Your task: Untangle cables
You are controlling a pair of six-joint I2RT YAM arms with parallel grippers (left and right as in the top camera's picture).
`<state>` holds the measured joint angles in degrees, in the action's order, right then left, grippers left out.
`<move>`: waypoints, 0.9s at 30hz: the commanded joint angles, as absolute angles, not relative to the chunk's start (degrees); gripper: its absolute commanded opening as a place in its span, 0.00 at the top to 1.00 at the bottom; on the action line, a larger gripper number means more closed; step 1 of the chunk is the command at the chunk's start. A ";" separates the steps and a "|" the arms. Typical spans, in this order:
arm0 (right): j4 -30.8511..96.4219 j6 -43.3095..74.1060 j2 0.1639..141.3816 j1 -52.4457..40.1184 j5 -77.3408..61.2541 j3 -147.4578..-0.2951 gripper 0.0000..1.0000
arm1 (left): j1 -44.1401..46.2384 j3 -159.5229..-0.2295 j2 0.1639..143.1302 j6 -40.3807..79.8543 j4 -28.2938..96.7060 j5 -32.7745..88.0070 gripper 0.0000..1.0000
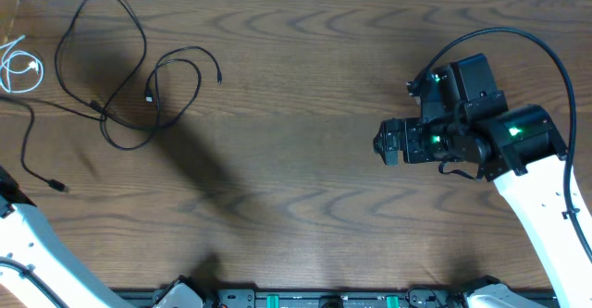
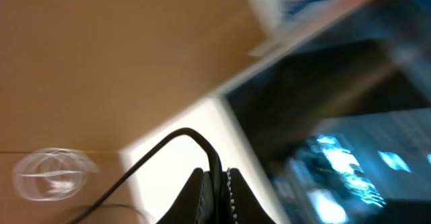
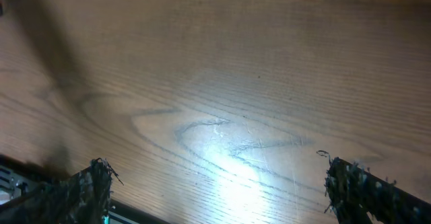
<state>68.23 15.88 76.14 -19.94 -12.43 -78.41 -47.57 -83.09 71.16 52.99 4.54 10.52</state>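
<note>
Black cables [image 1: 100, 114] lie looped together; our left gripper [image 2: 217, 183] pinches one strand [image 2: 182, 133], the right gripper [image 3: 217, 165] gapes empty, and we judge the next move a gentle separating pull.

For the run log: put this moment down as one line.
left jaws: shut on black cable | right jaws: open over bare table | white cable: coiled | black loops: crossed
</note>
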 commanded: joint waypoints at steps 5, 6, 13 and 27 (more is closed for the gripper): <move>68.03 15.81 77.01 -19.97 -13.89 -78.19 0.01 | -47.72 -84.05 70.28 64.42 1.67 26.02 0.92; 68.01 15.81 77.01 -19.97 -13.93 -78.19 0.01 | -47.40 -84.03 70.35 67.11 0.67 28.32 0.92; 68.23 15.81 77.01 -19.97 -14.39 -78.19 0.01 | -44.25 -84.03 70.17 85.93 -2.79 34.30 0.92; 69.28 15.79 77.01 -19.97 -17.10 -78.19 0.01 | -43.99 -84.03 70.04 75.75 30.70 27.77 0.92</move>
<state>68.95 15.88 76.66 -19.94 -16.14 -78.24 -44.03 -83.29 70.61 82.74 29.80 30.17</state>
